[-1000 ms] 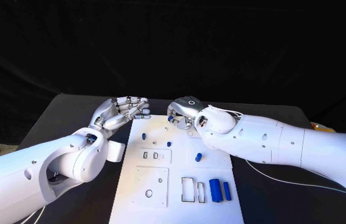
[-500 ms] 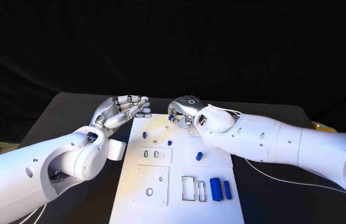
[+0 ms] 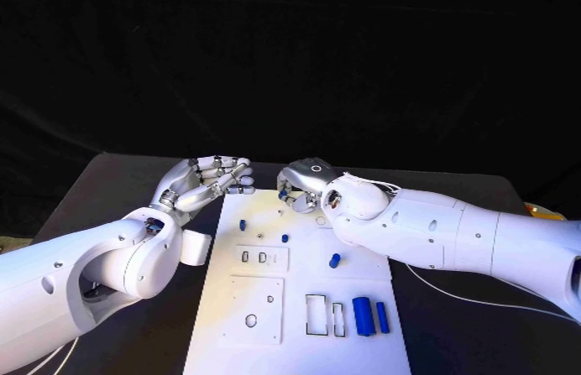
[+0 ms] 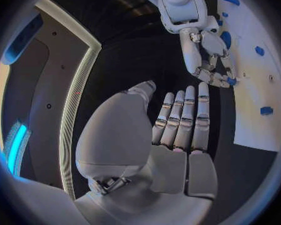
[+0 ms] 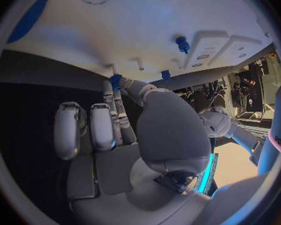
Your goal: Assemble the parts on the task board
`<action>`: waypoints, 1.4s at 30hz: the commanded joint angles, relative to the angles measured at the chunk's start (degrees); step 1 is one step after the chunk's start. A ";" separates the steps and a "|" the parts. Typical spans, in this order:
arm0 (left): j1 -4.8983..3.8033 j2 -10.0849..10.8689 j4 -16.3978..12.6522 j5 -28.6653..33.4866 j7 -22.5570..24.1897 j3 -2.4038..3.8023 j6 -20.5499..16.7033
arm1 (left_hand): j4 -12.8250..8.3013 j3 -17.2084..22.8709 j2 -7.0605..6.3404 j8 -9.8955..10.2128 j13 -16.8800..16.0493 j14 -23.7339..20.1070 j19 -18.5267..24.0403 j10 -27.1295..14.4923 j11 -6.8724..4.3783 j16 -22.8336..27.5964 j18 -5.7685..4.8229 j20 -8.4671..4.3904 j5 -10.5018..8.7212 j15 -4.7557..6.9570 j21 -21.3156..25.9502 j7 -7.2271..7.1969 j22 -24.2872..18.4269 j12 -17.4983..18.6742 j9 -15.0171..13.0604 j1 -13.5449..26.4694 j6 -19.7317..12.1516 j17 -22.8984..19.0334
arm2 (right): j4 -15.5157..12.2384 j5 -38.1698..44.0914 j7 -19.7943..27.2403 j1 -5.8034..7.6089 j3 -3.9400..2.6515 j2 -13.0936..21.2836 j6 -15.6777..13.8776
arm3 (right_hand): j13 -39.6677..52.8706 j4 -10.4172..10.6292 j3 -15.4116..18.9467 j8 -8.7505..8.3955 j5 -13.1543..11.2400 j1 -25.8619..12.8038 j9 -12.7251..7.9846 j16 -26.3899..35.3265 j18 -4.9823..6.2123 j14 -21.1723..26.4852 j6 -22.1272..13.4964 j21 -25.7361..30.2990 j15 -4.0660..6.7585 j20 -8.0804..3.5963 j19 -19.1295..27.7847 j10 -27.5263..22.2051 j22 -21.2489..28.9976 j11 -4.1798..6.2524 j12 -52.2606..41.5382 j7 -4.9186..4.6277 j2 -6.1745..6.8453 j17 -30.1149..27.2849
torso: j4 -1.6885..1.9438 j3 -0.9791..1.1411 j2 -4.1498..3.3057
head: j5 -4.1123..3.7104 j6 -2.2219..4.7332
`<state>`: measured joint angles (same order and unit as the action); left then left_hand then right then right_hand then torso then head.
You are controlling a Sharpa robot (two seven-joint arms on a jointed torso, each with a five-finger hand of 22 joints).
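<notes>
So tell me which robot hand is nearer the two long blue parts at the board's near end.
Right. The right robot hand is at the board's far end, its arm running above the long blue parts; the left robot hand hovers off the board's far left corner.

Brightly lit from above: glowing white across the flat white task board (image 3: 303,308) below the fingertips, close to washed out at its near end. Soft grey shadows on that plate under the silver many-fingered right hand (image 3: 306,189) and beside the silver many-fingered left hand (image 3: 203,182). Pale sheen along the metal fingers (image 4: 187,115) and the white arm shells. Dull and dim on the matt black table (image 3: 109,190) outside the fingers; pitch black beyond the fingertips. Shaded around the small blue part (image 5: 116,80) pinched at the right fingertips. Strongly bent straight edges toward both wrist circles' rims, with a dark frame all round.
</notes>
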<state>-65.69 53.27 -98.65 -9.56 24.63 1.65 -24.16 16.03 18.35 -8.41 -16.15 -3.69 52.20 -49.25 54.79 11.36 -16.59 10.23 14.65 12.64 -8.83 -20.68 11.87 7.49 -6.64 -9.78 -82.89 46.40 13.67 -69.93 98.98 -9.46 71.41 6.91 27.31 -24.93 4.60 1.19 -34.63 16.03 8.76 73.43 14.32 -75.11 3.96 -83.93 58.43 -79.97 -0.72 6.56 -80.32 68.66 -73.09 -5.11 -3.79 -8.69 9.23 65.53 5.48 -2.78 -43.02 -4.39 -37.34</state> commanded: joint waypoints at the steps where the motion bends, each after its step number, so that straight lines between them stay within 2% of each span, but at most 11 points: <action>1: -0.14 -0.10 -0.07 0.18 0.23 0.05 0.99 | 0.16 0.33 -0.57 0.18 -0.09 -0.36 -0.43 -0.02 -0.16 0.13 0.23 -0.15 -0.20 0.06 -0.34 2.19 -0.01 0.40 0.04 -0.17 -0.29 0.05 | 0.33 0.19 0.31 -0.45 0.31 -0.06 2.49 | -0.10 0.27 -0.16 0.21 -0.14 -0.55 0.09 -0.06 -0.27 -1.48 0.18 0.13 0.24 -0.08 0.30 -0.03 0.07 -0.05 0.29 -0.06 -0.03 -0.10 | -0.03 -0.05 -0.03 | 0.01 -0.03; 10: -0.17 -0.05 -0.02 0.18 0.18 0.05 0.97 | 0.16 0.33 -0.57 0.18 -0.09 -0.36 -0.43 -0.02 -0.16 0.13 0.23 -0.15 -0.20 0.06 -0.34 2.19 -0.01 0.40 0.04 -0.17 -0.29 0.05 | -0.27 0.07 0.27 -0.50 0.34 0.63 2.94 | -0.11 0.30 -0.18 0.22 -0.17 -0.61 0.13 -0.06 -0.27 -1.46 0.14 0.15 0.22 -0.07 0.33 -0.07 0.09 -0.07 0.28 -0.08 0.00 -0.12 | 0.04 -0.07 0.02 | 0.09 -0.18; 25: -0.18 0.04 0.04 0.19 0.12 0.05 1.01 | 0.16 0.35 -0.60 0.20 -0.09 -0.42 -0.44 0.00 -0.16 0.22 0.23 -0.15 -0.22 0.05 -0.34 2.18 -0.04 0.49 0.05 -0.16 -0.30 0.09 | -0.73 0.53 -0.89 -0.54 0.34 1.66 1.28 | -0.10 0.35 -0.26 0.29 -0.19 -0.64 0.23 -0.09 -0.27 -1.44 0.16 0.12 0.21 -0.05 0.32 -0.02 0.03 -0.05 0.21 -0.05 -0.05 -0.11 | 0.01 0.00 -0.09 | 0.11 -0.01; 42: -0.18 0.03 0.10 0.20 0.04 0.05 0.98 | 0.15 0.37 -0.63 0.24 -0.08 -0.45 -0.45 -0.04 -0.15 0.28 0.23 -0.15 -0.22 0.05 -0.34 2.18 -0.06 0.59 0.06 -0.17 -0.34 0.12 | -1.10 -0.10 0.29 -0.58 0.34 1.68 1.26 | -0.11 0.42 -0.22 0.35 -0.28 -0.81 0.36 -0.14 -0.29 -1.42 0.10 0.05 0.20 -0.03 0.27 -0.01 -0.11 -0.07 0.19 -0.06 0.17 -0.09 | 0.05 -0.15 -0.10 | 0.09 -0.18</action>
<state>-65.78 53.35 -98.47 -9.49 24.41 1.64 -24.08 16.20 18.51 -8.61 -16.15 -3.69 52.20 -49.46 54.79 11.36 -16.59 10.23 14.44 12.64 -8.83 -20.68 11.87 7.48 -6.32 -9.78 -83.09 46.40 13.70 -70.75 98.83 -9.74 71.18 7.00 29.10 -25.09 4.47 1.36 -34.80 16.17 8.60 73.12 14.71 -75.11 3.96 -83.93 58.24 -79.97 -0.72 6.56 -80.32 68.75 -73.15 -5.21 -3.79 -8.66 9.54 65.45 5.55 -2.89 -43.11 -4.38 -37.47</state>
